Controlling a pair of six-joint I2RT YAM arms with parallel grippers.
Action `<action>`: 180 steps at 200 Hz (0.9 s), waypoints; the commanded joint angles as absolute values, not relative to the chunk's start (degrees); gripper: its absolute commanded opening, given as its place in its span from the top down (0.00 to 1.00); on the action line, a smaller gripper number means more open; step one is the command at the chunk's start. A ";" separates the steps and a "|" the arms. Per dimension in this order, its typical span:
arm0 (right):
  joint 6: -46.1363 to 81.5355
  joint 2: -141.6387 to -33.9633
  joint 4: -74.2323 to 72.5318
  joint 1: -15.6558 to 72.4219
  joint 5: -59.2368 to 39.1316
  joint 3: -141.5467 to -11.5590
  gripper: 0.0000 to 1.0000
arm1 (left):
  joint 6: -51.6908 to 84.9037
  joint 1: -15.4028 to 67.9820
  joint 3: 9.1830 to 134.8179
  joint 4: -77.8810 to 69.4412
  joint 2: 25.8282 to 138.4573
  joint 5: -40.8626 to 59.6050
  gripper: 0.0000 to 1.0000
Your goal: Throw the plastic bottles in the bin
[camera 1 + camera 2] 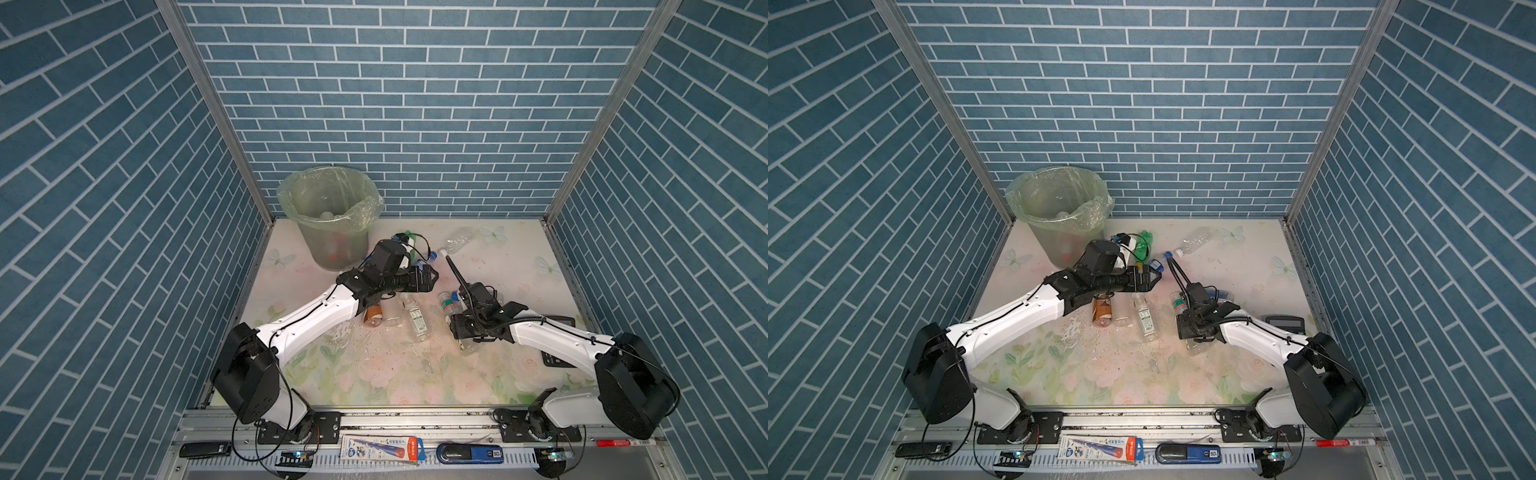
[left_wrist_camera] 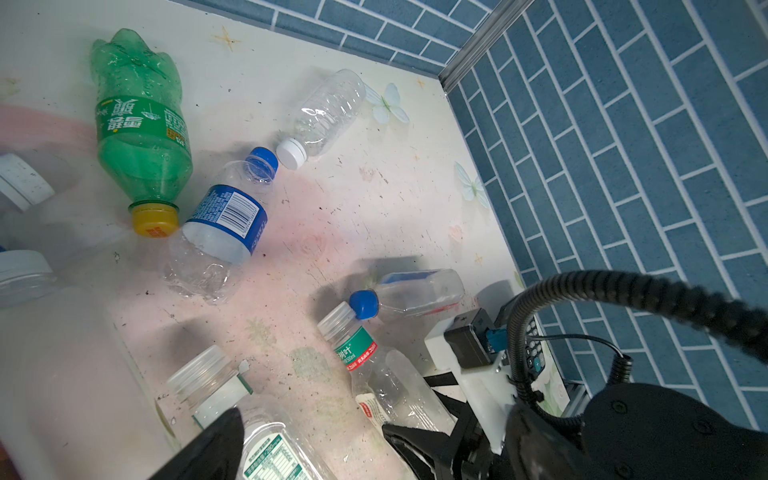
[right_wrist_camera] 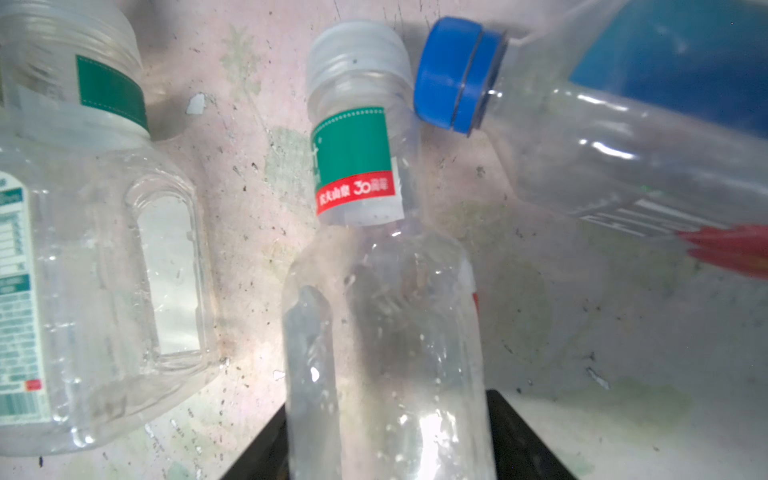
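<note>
The right gripper (image 3: 386,401) is down at table level over a clear bottle with a green and red neck label (image 3: 382,270). Its 2 black fingers sit close against either side of the lower body, a sensible place to take it because the wall there is straighter and broader than the threaded neck. Whether they already pinch the plastic I cannot tell, and the bottle lies flat on the floral table (image 1: 374,374). The thin, glossy shell will likely dent under pressure, so a light squeeze should do. A blue-capped bottle (image 3: 623,124) seems to rest its cap against the target's neck, and a squarer, panelled clear bottle (image 3: 104,270) lies just beside it, so a lift may nudge both. The left gripper (image 2: 311,419) hangs above the clutter with its jaws spread wide and nothing in them, probably so as not to crowd the other arm. Near it lie a green bottle (image 2: 141,124) with a yellow cap, a crumpled blue-labelled bottle (image 2: 220,232) and a ribbed clear bottle (image 2: 324,112) with a white cap. The bin (image 1: 332,245), a round translucent tub lined with a crinkly pale green bag, stands in the far left corner, well apart from the right gripper. At least 1 bottle shows dimly inside it, but most of the job is not yet done.
</note>
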State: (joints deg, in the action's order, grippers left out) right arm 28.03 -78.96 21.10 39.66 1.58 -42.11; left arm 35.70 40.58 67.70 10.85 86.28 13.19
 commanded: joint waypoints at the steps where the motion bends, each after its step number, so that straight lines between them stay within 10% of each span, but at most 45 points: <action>1: 26.64 -79.46 21.23 39.90 2.98 -42.18 0.37 | 36.62 39.41 69.30 11.24 86.69 14.29 0.01; 180: 18.64 -83.30 23.81 33.19 -3.82 -69.71 0.43 | 42.19 31.10 87.20 12.61 98.84 22.83 0.01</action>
State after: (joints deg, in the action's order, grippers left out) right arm 21.02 -82.65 23.86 33.19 -1.34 -64.12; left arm 40.86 31.35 83.22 12.97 96.25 20.88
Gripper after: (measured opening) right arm 0.574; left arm 0.994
